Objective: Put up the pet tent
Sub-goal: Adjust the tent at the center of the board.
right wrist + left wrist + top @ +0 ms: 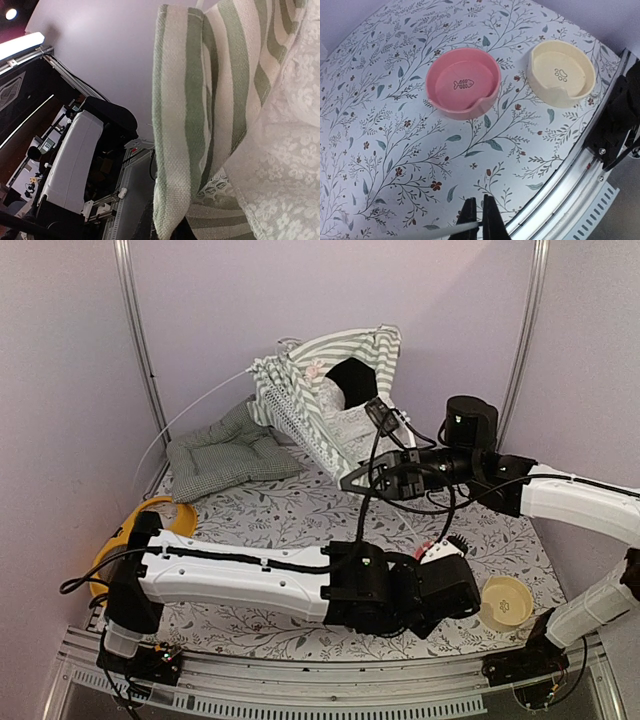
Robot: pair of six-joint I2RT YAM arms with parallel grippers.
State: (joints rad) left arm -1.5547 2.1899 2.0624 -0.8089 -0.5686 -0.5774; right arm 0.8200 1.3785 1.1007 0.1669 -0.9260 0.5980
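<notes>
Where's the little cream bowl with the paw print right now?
The cream bowl sits on the table near its front right corner in the overhead view; the left wrist camera shows it beside the pink bowl.

We see coarse woven cloth on the pet tent (200, 100); the pink bowl (445, 95) and cream bowl (580, 80) look smooth and matt.
</notes>
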